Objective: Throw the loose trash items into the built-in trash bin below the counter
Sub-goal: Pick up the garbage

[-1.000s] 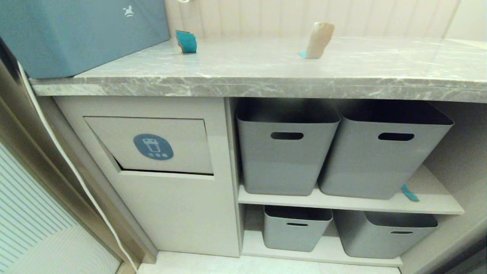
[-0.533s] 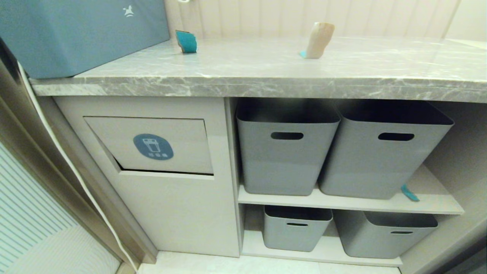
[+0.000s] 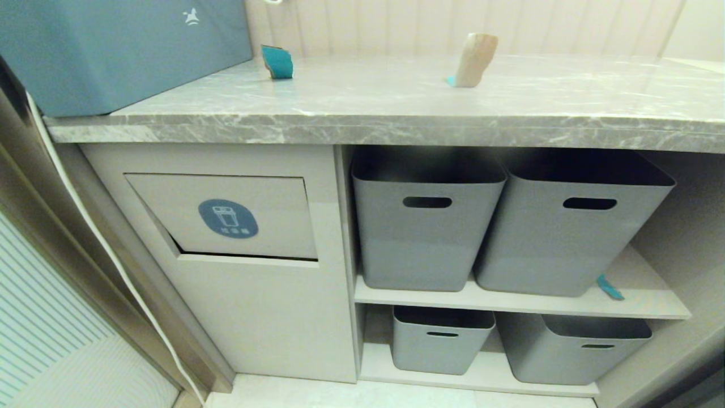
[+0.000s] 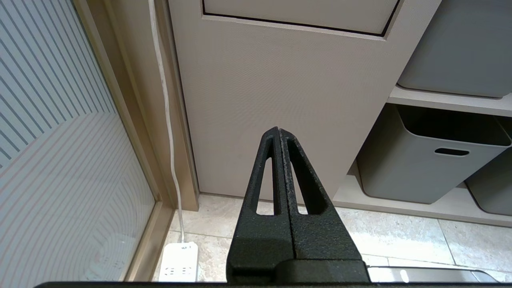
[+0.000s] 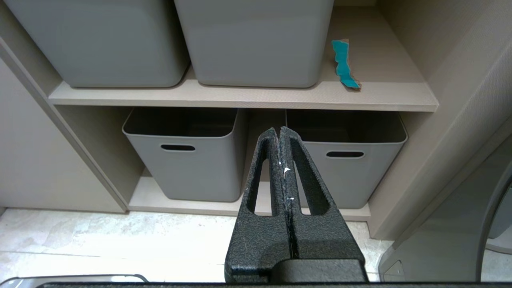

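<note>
Left jaws pressed together, empty; right jaws nearly shut, most likely on a thin clear scrap; left gripper [image 4: 279, 130] faces the built-in trash bin [image 4: 280, 100]; right gripper [image 5: 279, 130] faces shelf edge [image 5: 240, 102].

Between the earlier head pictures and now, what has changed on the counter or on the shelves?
Nothing has visibly changed. The two scraps stay on the counter, the teal scrap on the shelf, and the trash bin flap is as before.
</note>
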`<state>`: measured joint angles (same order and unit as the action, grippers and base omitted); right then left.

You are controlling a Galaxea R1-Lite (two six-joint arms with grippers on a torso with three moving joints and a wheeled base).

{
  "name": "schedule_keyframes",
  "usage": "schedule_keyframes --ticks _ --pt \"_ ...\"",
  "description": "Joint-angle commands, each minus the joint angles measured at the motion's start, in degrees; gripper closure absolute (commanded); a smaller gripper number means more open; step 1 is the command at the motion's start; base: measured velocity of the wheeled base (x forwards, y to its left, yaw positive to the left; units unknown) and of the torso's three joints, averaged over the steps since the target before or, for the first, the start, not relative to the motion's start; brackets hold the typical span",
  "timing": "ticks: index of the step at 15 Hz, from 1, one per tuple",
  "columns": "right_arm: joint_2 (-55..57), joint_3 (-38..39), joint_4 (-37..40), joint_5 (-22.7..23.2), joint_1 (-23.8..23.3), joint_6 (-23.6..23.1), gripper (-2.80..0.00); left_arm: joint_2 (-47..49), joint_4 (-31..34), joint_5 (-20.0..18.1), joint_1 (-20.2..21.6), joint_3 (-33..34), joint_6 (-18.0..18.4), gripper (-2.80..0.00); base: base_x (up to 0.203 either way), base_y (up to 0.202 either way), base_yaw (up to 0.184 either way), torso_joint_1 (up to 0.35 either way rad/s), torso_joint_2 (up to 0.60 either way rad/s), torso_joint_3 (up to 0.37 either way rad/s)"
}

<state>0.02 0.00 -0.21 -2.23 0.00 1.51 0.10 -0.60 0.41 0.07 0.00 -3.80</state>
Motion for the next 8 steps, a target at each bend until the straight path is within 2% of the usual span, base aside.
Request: schedule_keyframes --ticks 1,6,8 --pt "0.0 0.1 -0.1 0.0 0.0 0.0 0.0 0.1 0.0 0.0 0.0 0.2 0.0 0.0 0.0 0.0 0.0 0.0 0.0 0.0" --pt "0.0 0.1 -0.1 0.0 0.0 0.0 0.0 0.1 0.0 0.0 0.0 0.2 -0.2 0.0 0.0 0.0 0.0 0.0 0.0 0.0" --pt "0.0 0.1 -0.1 0.0 0.0 0.0 0.0 0.1 0.1 0.1 0.0 0.2 0.0 0.0 0.0 0.0 0.0 0.059 -0.21 -0.155"
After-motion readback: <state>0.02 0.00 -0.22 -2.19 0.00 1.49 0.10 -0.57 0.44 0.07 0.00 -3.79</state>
